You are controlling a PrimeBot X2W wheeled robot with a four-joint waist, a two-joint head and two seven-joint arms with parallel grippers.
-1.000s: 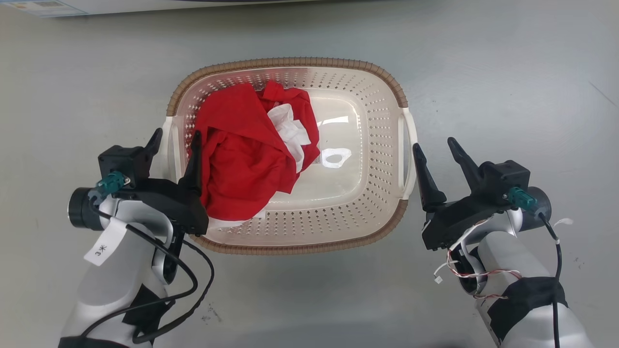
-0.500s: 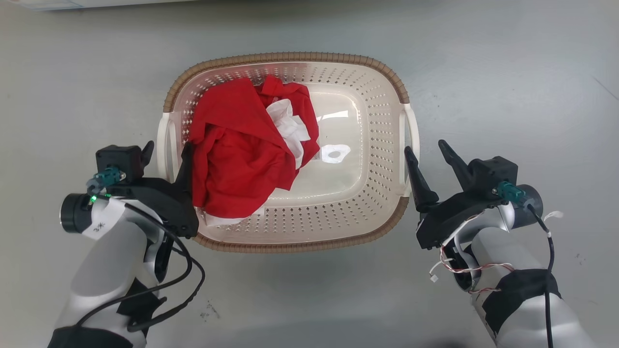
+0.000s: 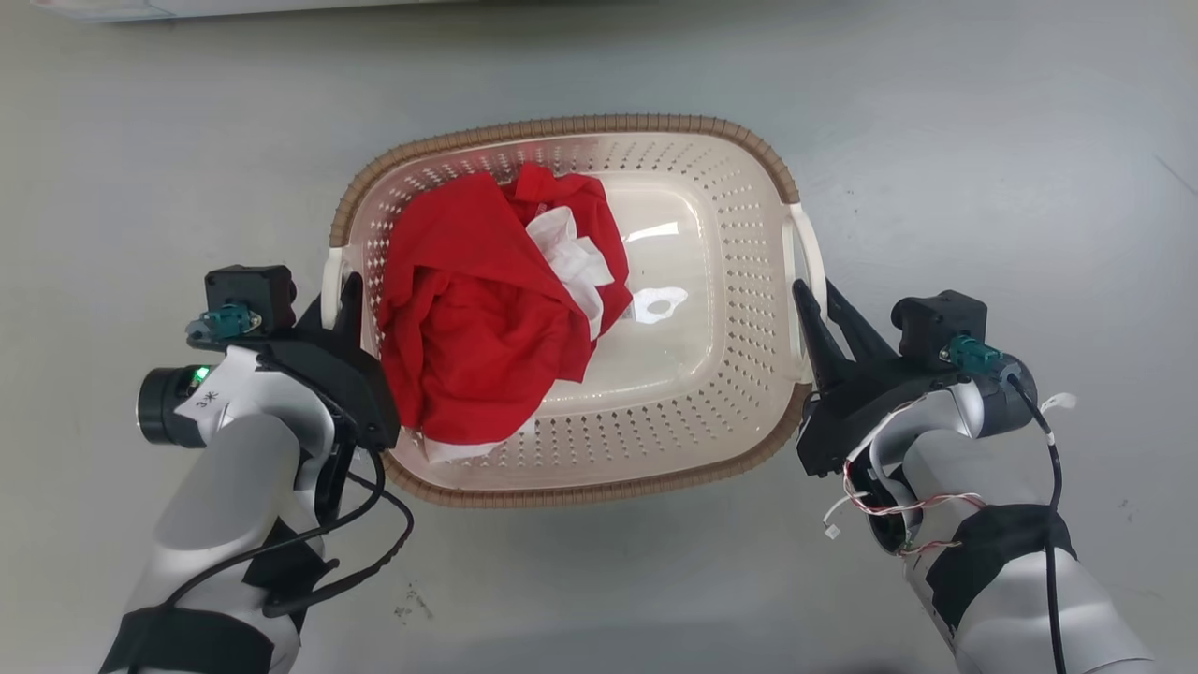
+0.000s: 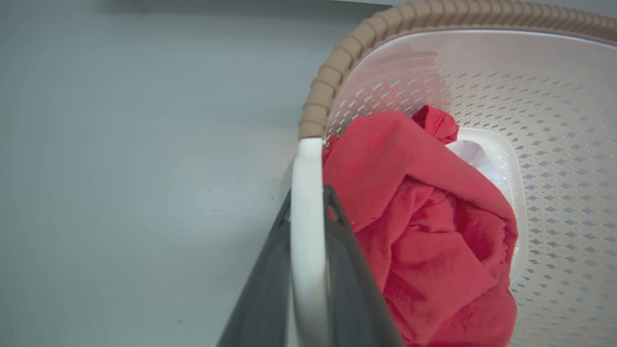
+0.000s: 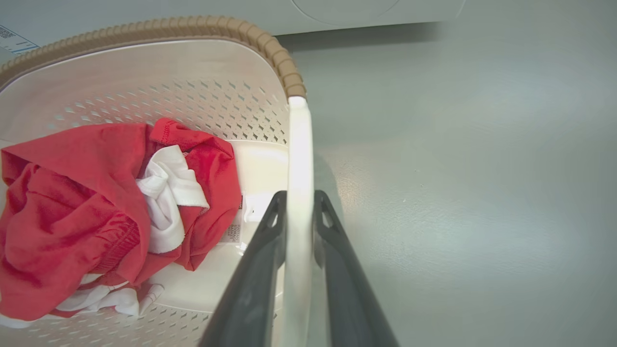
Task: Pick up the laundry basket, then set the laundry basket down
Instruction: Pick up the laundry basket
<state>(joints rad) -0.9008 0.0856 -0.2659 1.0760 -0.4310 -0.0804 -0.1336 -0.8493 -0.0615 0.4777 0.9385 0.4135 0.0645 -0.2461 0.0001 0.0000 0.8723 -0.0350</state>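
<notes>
The grey floor (image 3: 936,140) lies beneath the laundry basket (image 3: 739,281), which is positioned between both arms. Contents: a crumpled red garment (image 3: 468,318) bunched around a white cloth (image 3: 571,253), in the basket's left half. The left gripper (image 3: 339,298) is clamped across the white left handle (image 4: 306,231), one finger on each side. The right gripper (image 3: 812,292) is clamped likewise on the right handle (image 5: 299,159).
</notes>
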